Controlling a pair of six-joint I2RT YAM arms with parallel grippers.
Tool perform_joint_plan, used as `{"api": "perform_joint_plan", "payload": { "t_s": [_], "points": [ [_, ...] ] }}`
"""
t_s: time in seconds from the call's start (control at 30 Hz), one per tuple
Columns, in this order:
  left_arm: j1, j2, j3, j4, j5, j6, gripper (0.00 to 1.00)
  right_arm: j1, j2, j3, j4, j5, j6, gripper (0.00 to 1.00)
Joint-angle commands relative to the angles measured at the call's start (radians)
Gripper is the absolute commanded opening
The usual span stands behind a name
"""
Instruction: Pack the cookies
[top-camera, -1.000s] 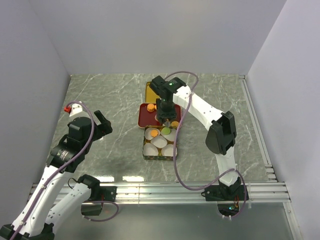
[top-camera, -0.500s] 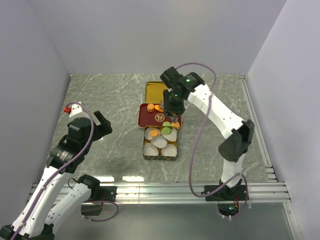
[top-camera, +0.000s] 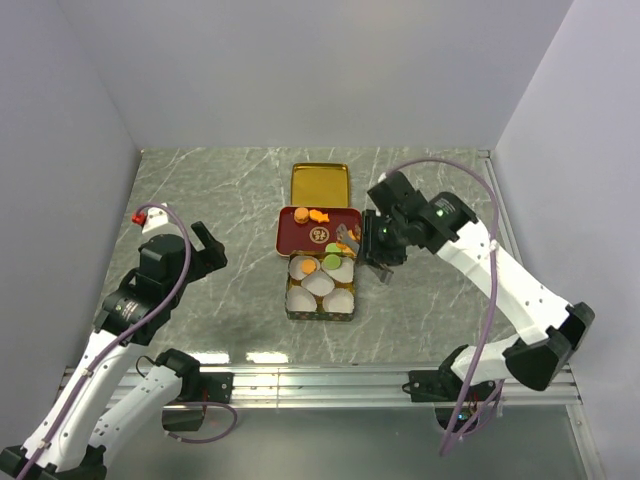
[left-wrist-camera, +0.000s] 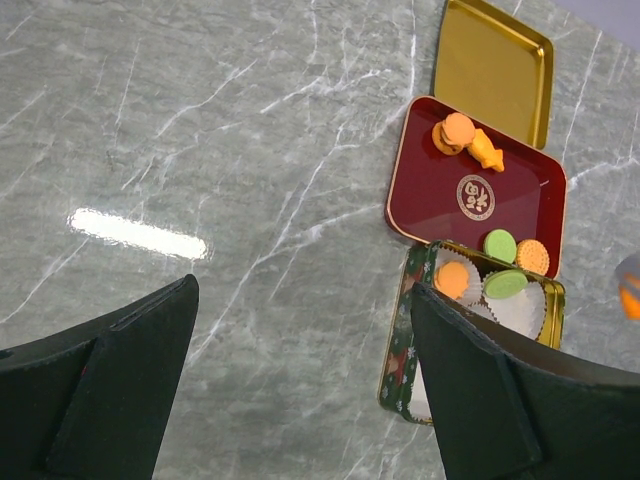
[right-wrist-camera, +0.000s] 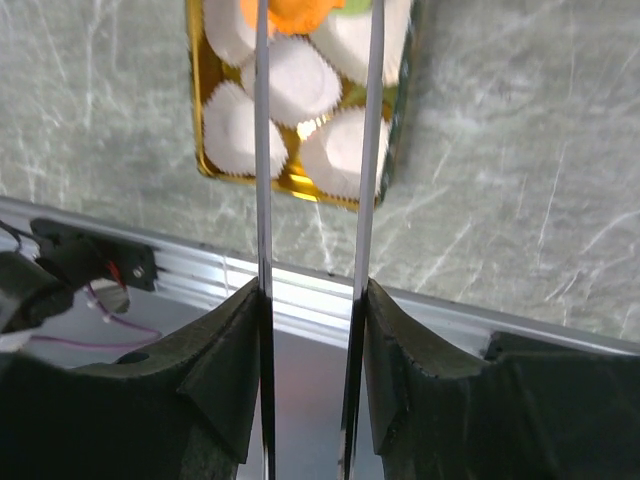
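Note:
An open tin (top-camera: 291, 300) holds several white paper cups. One cup holds an orange cookie (top-camera: 307, 266), another a green cookie (top-camera: 331, 262). On the red tray (top-camera: 290, 237) behind it lie an orange round (top-camera: 300, 214), a fish-shaped cookie (top-camera: 319, 216), a green one (left-wrist-camera: 499, 244) and an orange one (left-wrist-camera: 532, 256). My right gripper (top-camera: 350, 243) hangs over the tin's far right corner, its thin blades shut on an orange cookie (right-wrist-camera: 300, 12). My left gripper (top-camera: 205, 248) is open and empty over bare table, left of the tin (left-wrist-camera: 400, 350).
An empty gold tray (top-camera: 321, 183) lies behind the red tray. Grey walls close in the left, back and right. A metal rail (top-camera: 320, 382) runs along the near edge, and another along the right side.
The right arm swung out to the right. Its gripper went from the tin to the red tray, then back over the tin's far right corner with an orange cookie. The left arm stayed put.

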Motion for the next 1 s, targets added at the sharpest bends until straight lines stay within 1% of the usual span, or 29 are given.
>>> {"api": "perform_joint_plan", "payload": {
  "t_s": [0.0,0.13,0.17,0.3,0.47,0.63,0.77,0.97],
  "points": [
    [-0.006,-0.01,-0.001,0.035,0.011,0.001,0.93,0.028,-0.076,-0.069,0.091,-0.025,0.026,0.45],
    [-0.005,-0.011,-0.001,0.032,0.009,0.001,0.93,0.078,-0.091,-0.101,0.122,-0.027,0.029,0.45],
    [-0.006,-0.011,-0.001,0.03,0.008,-0.002,0.93,0.107,-0.091,-0.106,0.128,-0.027,0.033,0.45],
    [-0.006,-0.01,-0.001,0.029,0.003,-0.004,0.94,0.19,-0.059,-0.124,0.151,-0.016,0.056,0.45],
    [-0.008,0.01,0.006,0.022,0.005,-0.004,0.93,0.265,-0.007,-0.173,0.237,-0.037,0.108,0.45],
    [-0.006,-0.001,0.002,0.027,0.002,-0.002,0.93,0.337,0.092,-0.111,0.231,-0.005,0.113,0.45],
    [-0.006,0.009,0.004,0.026,0.005,-0.001,0.93,0.356,0.152,-0.083,0.214,0.018,0.127,0.44],
    [-0.006,-0.001,0.002,0.026,0.0,-0.002,0.93,0.379,0.163,-0.114,0.223,0.021,0.156,0.43]
  ]
}}
